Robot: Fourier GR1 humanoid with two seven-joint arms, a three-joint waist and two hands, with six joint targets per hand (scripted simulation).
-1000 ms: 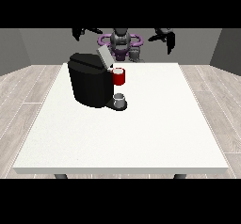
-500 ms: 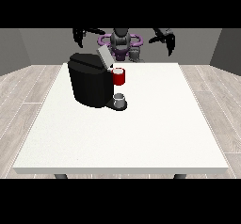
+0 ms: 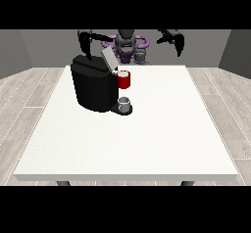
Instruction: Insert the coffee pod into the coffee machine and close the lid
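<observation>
The black coffee machine (image 3: 95, 87) stands on the white table (image 3: 147, 139), left of the middle. Its grey lid (image 3: 109, 59) is tilted up and open. A red thing at the machine (image 3: 124, 79) sits at its front, and a grey thing (image 3: 125, 104) stands on the base below it. Another small grey thing (image 3: 141, 56) is at the table's far edge by the robot's torso; I cannot tell it for the pod. The hand at the view's left (image 3: 86, 40) hangs above the machine's back, fingers relaxed downward. The hand at the view's right (image 3: 175, 37) is raised over the far edge, holding nothing.
The robot's dark and purple torso (image 3: 126, 43) is behind the table's far edge. The table spreads wide in front of and to the right of the machine. A wooden floor surrounds the table.
The hand at the view's left has come down toward the machine; the right one has shifted only slightly above the table's far edge. The machine and its lid stand as before.
</observation>
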